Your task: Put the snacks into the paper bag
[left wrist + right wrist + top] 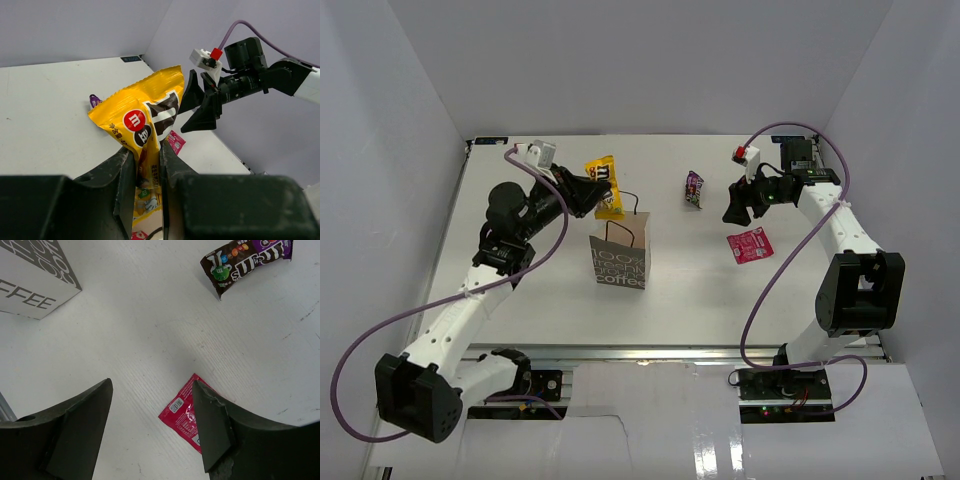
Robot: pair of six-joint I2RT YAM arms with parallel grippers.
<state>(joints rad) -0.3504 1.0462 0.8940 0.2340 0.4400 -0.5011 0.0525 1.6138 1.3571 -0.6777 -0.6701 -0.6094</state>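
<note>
My left gripper (588,192) is shut on a yellow snack packet (605,180) and holds it in the air just behind and above the paper bag (620,258). In the left wrist view the packet (145,117) stands up between the fingers (123,172), and a red packet (137,234) shows beside the tip of the right one. A dark purple packet (695,188) and a red packet (749,245) lie on the table to the right. My right gripper (735,207) hovers open between those two. In its own view the gripper (152,425) has the red packet (181,414) beside its right finger.
White walls enclose the table on three sides. The bag's thin black handles (625,225) stick up at its open top. The bag's printed front (30,280) fills the upper left of the right wrist view, with the purple packet (245,262) at the upper right.
</note>
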